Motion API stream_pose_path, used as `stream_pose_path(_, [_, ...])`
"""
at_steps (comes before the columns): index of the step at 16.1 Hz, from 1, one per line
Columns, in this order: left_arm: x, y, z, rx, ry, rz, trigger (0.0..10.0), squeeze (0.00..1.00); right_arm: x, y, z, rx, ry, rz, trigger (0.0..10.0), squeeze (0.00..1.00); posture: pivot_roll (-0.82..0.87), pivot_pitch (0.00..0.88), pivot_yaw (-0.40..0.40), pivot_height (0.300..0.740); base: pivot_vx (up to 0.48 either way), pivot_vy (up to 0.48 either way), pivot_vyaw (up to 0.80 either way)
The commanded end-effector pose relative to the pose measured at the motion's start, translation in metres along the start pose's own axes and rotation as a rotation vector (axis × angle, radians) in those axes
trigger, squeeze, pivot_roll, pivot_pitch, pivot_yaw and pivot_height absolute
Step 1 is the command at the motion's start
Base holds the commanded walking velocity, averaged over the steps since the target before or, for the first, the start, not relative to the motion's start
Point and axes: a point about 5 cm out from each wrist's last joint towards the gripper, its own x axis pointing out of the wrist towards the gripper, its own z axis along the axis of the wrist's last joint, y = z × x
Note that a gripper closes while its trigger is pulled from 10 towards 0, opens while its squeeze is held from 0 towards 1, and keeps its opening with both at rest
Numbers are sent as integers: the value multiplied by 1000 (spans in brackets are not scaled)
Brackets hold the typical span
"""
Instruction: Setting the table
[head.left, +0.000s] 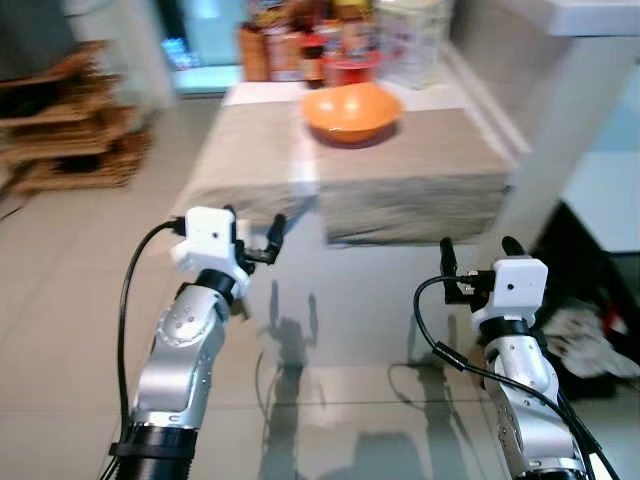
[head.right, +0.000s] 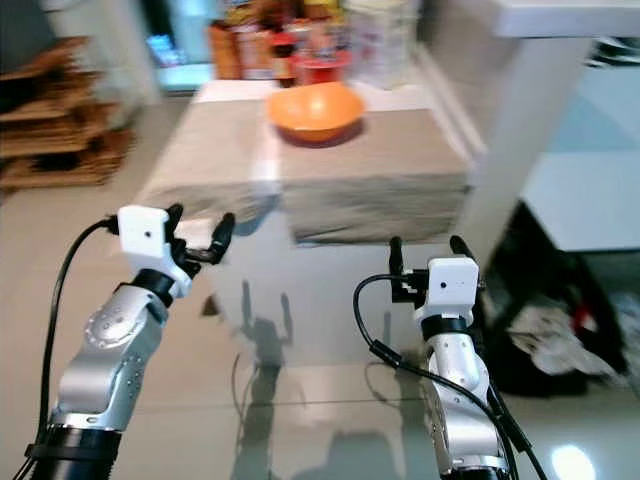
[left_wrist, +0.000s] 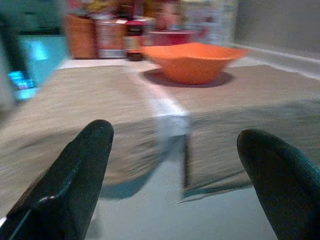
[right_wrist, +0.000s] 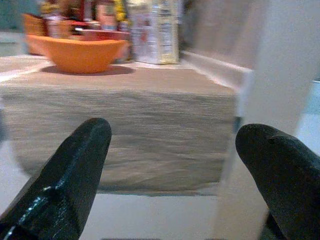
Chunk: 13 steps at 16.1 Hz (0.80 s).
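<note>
Both silver arms fill the foreground, raised over the glossy pale tiled floor (head.left: 330, 400). Ahead of both grippers stands the long table (head.left: 420, 165) draped in two woven beige-grey mats, the mats hanging over its near edge; they look soft and limp, and would likely slide if tugged. Well beyond the fingertips, toward the table's far half, sits the wide orange bowl (head.left: 352, 110), probably light rigid plastic with a smooth rim; pinching the rim or cupping it from both sides seems safest. Behind it crowd blurred jars and packets (head.left: 330, 40). Left gripper (head.left: 255, 240) has its fingers spread apart and empty. Right gripper (head.left: 478, 258) likewise stands wide apart, holding nothing.
</note>
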Motion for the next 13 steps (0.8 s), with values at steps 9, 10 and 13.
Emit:
stream_pose_path(9, [2,-4,9,24,-35,-14,10000,0,10,11,5,-18,-17,52,10000,0,-143,0,83,722,479,0,-178])
stream_pose_path(10, [2,-4,10,29,-45,-5,10000,0,10,11,5,-18,-18,60,10000,0,-142,0,81,722,472,0,0])
stream_pose_path(13, [2,5,11,73,-38,88,10000,0,11,13,5,-17,-17,74,10000,0,-141,0,79,722,0,0,0])
